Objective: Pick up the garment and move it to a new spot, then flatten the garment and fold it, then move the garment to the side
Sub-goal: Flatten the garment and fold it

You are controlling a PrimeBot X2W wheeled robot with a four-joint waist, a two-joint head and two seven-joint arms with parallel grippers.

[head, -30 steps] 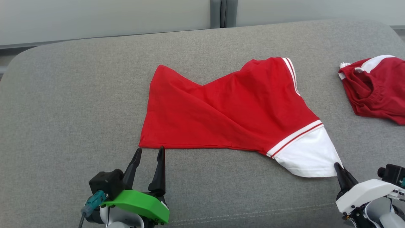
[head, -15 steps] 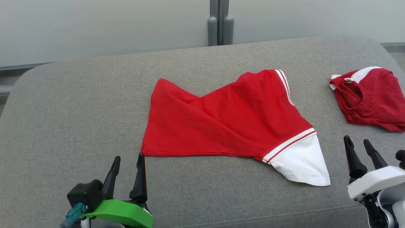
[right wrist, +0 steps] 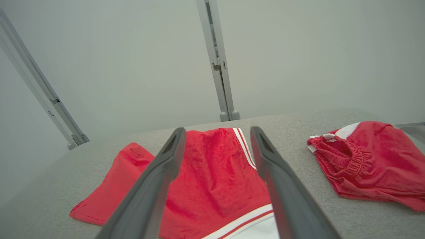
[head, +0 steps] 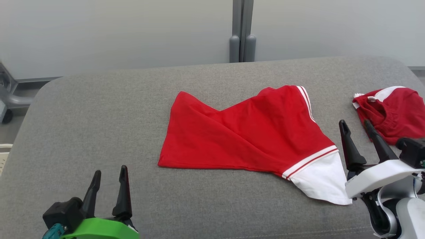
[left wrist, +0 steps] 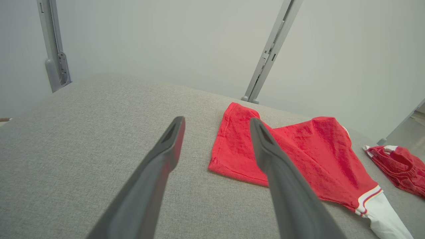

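Observation:
A red garment [head: 252, 132] with white stripes and a white sleeve end lies spread on the grey cushion [head: 99, 109]; it also appears as the garment [left wrist: 298, 156] in the left wrist view and the garment [right wrist: 212, 172] in the right wrist view. My left gripper [head: 109, 174] stands open at the lower left, apart from the garment's near left corner. My right gripper [head: 355, 125] is open just right of the white sleeve end, raised off the cushion, holding nothing. The left gripper [left wrist: 215, 122] and the right gripper [right wrist: 215, 132] both show spread fingers.
A second, crumpled dark red garment [head: 391, 113] with an elastic waistband lies at the cushion's right end, close behind my right gripper. A grey wall with a vertical post [head: 242, 33] stands behind the cushion. A grey frame [head: 10, 96] is at the far left.
My right gripper has let go of the white sleeve end, opened and lifted back to the right. The left gripper has drawn back from the garment's corner. The head camera has tilted up.

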